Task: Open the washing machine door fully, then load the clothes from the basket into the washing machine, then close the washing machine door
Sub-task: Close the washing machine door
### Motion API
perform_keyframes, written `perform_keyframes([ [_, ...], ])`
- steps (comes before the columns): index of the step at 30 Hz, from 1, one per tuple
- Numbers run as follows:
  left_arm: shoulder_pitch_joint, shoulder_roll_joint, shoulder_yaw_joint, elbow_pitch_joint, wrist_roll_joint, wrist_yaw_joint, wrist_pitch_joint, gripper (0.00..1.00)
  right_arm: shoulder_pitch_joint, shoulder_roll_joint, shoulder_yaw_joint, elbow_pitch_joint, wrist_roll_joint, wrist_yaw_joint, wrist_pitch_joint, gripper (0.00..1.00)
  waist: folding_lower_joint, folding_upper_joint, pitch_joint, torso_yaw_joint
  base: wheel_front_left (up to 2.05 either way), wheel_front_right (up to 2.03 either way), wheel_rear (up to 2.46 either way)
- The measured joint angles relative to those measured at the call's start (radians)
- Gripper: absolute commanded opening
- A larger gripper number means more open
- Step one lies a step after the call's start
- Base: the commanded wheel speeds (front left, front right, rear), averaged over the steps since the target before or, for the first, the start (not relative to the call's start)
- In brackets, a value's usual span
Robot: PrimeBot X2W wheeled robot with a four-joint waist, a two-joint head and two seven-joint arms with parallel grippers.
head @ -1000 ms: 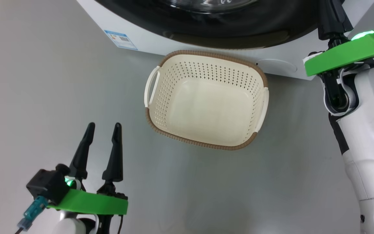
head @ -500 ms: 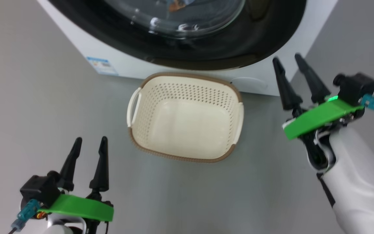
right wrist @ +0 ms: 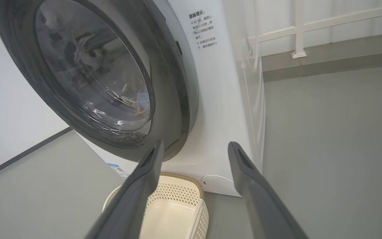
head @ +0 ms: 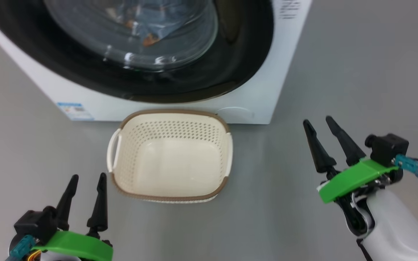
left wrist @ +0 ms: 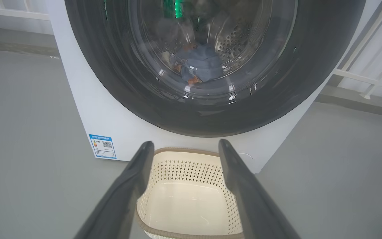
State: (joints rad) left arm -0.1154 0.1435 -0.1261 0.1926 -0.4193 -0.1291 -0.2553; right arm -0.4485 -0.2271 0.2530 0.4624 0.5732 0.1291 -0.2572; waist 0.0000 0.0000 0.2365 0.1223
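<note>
Since one second ago, my right gripper (head: 316, 121) has come away from the door's rim. It now hangs low on the right, jaws apart, holding nothing. The washing machine door (head: 245, 43) lies closed against the washing machine (head: 263, 98); its top is cut off in the head view. The clothes (left wrist: 199, 64) show dimly behind the glass, inside the drum; the two cannot be told apart. The basket (head: 172, 135) stands empty on the floor (head: 357, 72), just before the machine. My left gripper (head: 88, 177) hangs low left, jaws apart, empty. The print on the label (head: 74, 110) is too small to read.
</note>
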Motion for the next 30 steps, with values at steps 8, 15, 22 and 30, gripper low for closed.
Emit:
perform_keyframes([
  [8, 0.022, 0.013, 0.01, 0.008, 0.0, 0.0, 0.0, 1.0, 0.091, -0.012, -0.026, -0.002, 0.0, 0.0, 0.0, 1.0, 0.0, 0.0, -0.044, -0.068, 0.0, 0.0, 0.0],
  [15, 0.06, 0.023, 0.028, 0.011, 0.0, 0.0, 0.0, 1.0, 0.178, -0.021, -0.061, -0.013, -0.002, 0.0, 0.0, 1.0, 0.0, 0.0, -0.083, -0.123, 0.0, 0.0, 0.0],
  [22, 0.099, 0.03, 0.046, 0.017, 0.0, 0.0, 0.0, 1.0, 0.242, -0.027, -0.087, -0.029, -0.005, 0.0, 0.0, 1.0, 0.0001, 0.0, -0.118, -0.168, 0.0, 0.0, 0.0],
  [30, 0.143, 0.03, 0.072, 0.019, 0.001, 0.0, 0.0, 1.0, 0.292, -0.03, -0.115, -0.036, -0.007, 0.0, 0.0, 1.0, 0.0, 0.0, -0.151, -0.206, 0.0, 0.0, 0.0],
])
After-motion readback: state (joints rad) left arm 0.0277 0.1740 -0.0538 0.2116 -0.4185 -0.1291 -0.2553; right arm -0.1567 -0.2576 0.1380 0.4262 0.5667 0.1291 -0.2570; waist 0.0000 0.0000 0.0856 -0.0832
